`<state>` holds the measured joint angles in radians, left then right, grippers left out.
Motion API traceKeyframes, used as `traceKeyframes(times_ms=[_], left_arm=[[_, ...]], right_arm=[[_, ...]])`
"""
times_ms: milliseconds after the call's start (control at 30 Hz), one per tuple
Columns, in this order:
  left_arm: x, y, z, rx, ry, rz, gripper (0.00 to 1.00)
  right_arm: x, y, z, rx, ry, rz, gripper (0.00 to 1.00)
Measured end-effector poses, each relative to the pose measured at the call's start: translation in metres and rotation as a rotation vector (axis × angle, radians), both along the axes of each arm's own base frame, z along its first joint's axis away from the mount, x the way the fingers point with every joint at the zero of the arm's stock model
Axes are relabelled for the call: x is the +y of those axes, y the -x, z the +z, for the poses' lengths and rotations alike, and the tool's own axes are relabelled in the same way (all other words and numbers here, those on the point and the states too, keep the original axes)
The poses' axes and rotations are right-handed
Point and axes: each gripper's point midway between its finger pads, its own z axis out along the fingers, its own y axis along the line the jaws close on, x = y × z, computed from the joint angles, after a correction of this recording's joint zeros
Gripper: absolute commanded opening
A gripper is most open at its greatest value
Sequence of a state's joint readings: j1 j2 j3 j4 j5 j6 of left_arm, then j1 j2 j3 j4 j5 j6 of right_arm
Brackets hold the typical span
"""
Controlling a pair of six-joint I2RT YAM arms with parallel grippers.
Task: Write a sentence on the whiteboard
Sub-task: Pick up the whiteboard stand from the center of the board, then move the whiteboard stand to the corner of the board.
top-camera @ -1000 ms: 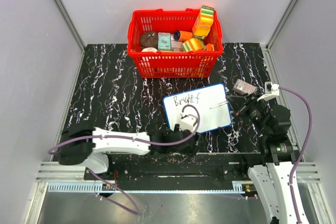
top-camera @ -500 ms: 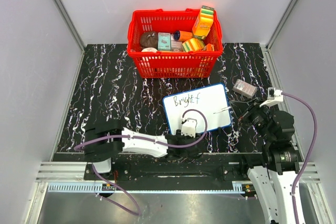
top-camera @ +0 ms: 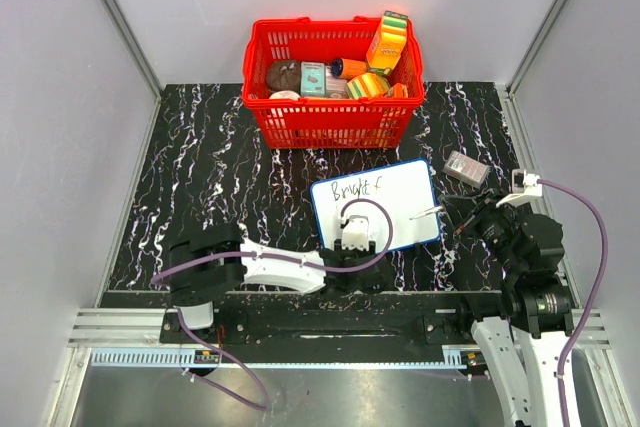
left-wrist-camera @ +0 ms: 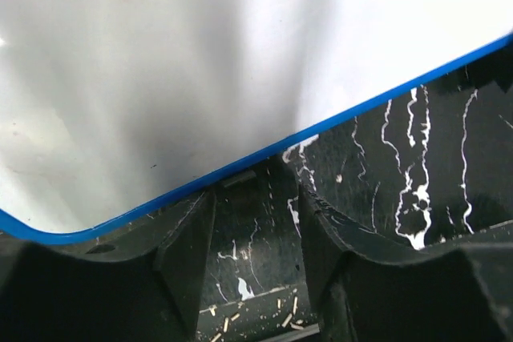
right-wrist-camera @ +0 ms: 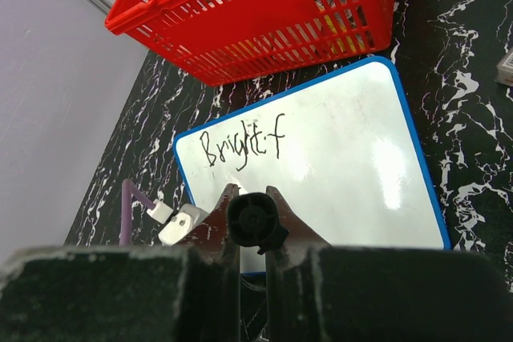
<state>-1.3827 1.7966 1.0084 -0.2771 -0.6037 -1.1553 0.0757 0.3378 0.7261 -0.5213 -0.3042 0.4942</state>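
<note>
Black marker lettering reading "Bright f" occupies the far-left part of the whiteboard; the remaining surface is blank. The whiteboard lies flat on the black marbled desk, slightly rotated, just in front of the red basket, which holds assorted packages.

The left hand sits at the board's near edge. Its fingers stand partly apart with nothing between them, and the blue rim runs just past their tips.

The right hand is off the board's right side, clamped on a black marker. A small grey object lies on the desk near the board's far-right corner.
</note>
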Motion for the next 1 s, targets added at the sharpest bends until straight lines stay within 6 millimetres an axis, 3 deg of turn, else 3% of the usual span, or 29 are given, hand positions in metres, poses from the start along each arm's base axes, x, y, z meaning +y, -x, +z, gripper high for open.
traceKeyframes(times_ms=[233, 433, 600, 800, 1000], left_arm=[[0.011, -0.012, -0.004, -0.009, -0.025, 0.042, 0.16], [0.012, -0.013, -0.004, -0.009, -0.026, 0.051, 0.0], [0.02, -0.013, -0.004, -0.015, -0.016, 0.072, 0.0], [0.051, -0.01, -0.005, -0.021, -0.016, 0.118, 0.0], [0.08, 0.007, -0.005, -0.021, -0.05, 0.149, 0.0]], right_arm=[[0.0, 0.001, 0.001, -0.011, 0.008, 0.001, 0.0], [-0.001, 0.001, 0.001, -0.015, 0.018, 0.002, 0.0], [-0.001, 0.001, 0.001, -0.017, 0.022, 0.003, 0.0], [-0.001, 0.001, 0.001, -0.017, 0.025, 0.004, 0.0], [-0.001, 0.001, 0.0, -0.017, 0.025, 0.004, 0.0]])
